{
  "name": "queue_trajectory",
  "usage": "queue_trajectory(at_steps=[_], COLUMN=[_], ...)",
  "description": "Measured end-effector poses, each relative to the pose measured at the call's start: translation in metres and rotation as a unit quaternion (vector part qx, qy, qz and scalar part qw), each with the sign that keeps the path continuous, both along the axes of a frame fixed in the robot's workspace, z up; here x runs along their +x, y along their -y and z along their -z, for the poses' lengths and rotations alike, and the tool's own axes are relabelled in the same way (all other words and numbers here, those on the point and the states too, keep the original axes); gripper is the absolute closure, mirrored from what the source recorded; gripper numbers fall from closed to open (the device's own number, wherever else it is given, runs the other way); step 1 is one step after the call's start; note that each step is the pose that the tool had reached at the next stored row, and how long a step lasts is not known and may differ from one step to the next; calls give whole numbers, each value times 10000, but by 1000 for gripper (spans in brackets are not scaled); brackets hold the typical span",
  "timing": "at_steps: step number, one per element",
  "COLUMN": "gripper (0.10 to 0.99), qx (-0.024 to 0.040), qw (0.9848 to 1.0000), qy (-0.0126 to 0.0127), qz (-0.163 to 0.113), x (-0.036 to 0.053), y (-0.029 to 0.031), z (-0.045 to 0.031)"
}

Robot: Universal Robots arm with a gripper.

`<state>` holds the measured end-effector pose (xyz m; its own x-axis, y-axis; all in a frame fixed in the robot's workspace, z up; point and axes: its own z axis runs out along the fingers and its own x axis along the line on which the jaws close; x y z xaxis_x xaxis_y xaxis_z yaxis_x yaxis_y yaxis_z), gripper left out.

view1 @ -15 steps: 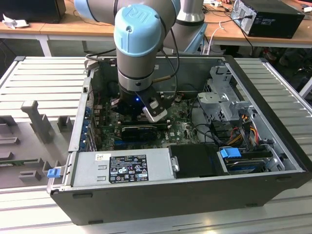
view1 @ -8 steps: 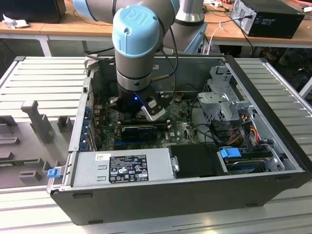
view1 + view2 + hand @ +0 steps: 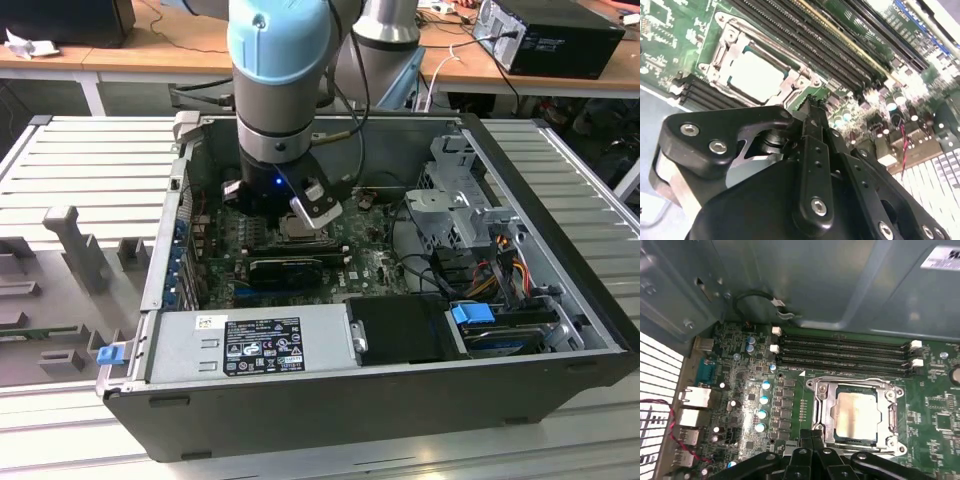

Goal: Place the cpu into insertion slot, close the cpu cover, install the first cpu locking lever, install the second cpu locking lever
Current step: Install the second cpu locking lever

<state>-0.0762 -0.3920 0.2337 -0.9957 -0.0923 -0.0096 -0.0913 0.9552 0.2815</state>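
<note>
Just beside the insertion slot (image 3: 856, 415), claw (image 3: 812, 436) hovers with fingers together, empty; cpu (image 3: 855, 412) seated, cpu cover (image 3: 826, 405) lying closed over it.

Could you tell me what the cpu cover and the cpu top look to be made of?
The cpu cover looks like stamped bare metal, silver-grey with bright glints along its edges. The cpu top looks like matte, pale silvery metal with a soft glare, though its exact finish is hard to judge.
</note>
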Motion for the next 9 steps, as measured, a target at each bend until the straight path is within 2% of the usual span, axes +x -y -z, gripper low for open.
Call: queue_trajectory(at_steps=[3,5,7,9], gripper=[980,980,980,980], qx=[5,5,5,7], qw=[10000,10000,10000,10000], qy=[0,0,-1,0], qz=[0,0,0,0], x=[0,0,0,0], y=[0,0,0,0], z=[-107,-205,-241,-240])
